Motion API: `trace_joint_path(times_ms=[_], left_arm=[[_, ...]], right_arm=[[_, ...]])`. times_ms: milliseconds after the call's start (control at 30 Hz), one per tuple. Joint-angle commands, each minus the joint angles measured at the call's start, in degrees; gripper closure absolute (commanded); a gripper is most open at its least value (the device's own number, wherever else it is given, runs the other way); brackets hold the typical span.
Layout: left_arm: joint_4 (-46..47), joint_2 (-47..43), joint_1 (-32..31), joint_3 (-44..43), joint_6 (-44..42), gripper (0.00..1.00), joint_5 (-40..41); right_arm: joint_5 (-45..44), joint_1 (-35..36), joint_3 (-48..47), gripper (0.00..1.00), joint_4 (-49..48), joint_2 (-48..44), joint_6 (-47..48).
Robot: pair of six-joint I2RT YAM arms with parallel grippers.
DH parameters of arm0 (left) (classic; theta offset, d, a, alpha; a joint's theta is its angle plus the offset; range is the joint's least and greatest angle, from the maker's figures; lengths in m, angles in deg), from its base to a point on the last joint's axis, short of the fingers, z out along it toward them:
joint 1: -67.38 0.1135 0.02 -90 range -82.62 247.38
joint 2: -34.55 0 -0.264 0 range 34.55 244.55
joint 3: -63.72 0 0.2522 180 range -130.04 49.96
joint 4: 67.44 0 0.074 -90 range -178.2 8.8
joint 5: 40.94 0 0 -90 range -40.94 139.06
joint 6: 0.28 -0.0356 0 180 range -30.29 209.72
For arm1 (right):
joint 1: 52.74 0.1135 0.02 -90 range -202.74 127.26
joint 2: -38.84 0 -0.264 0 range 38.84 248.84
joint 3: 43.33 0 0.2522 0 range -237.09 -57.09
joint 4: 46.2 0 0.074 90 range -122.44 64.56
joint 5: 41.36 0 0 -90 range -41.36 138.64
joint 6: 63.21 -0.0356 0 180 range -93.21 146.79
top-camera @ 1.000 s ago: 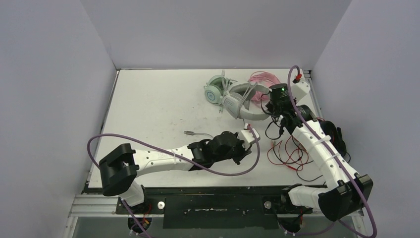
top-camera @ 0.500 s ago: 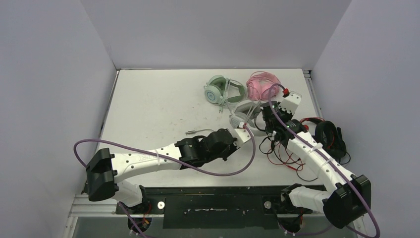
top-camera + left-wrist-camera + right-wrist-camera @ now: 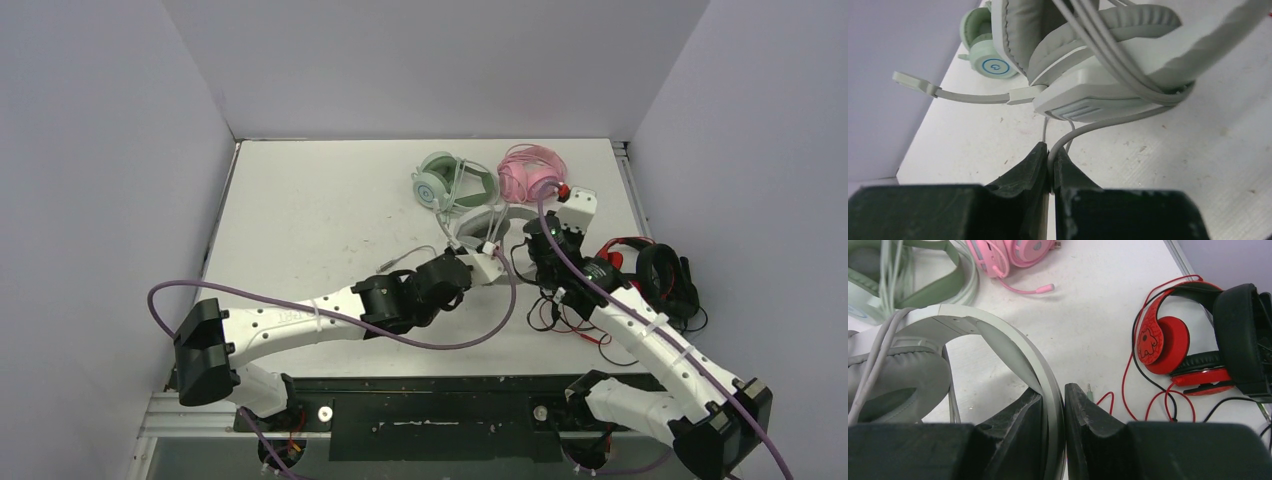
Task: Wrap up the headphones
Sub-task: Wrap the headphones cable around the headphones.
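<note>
Left wrist view has our left jaws pinched shut on the grey cable [image 3: 1063, 137]. Our right jaws clamp the grey-white headset [image 3: 1008, 340] by its headband, steadying it for winding, we judge, beside the mint headset [image 3: 440, 187] toward the counter's [image 3: 320, 200] far side.

1. The grey-white headset [image 3: 478, 222] has been lowered and drawn nearer, off the pink headset [image 3: 525, 172], which is now uncovered.
2. The right gripper [image 3: 1064, 390], clamped on it, has been pulled back.
3. The left gripper [image 3: 1050, 155], pinched on the grey cable [image 3: 1083, 131], has been shifted slightly leftward.
</note>
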Motion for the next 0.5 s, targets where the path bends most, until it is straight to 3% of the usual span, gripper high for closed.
trace_joint_path(times_ms=[0,167,467], left_arm=[[7.60,-0.05,1.82,-2.68,-3.19,0.94,10.49],[17.80,-0.21,1.83,-0.23,-7.32,0.89,17.14],[25.93,-1.71,1.88,2.42,-10.80,0.82,17.22]], right_arm=[[2.93,0.30,-1.60,1.00,-1.36,-3.81,1.02],[6.65,0.30,-2.74,1.00,1.35,-2.95,0.95],[7.49,0.21,-5.93,1.00,5.95,1.71,-1.36]])
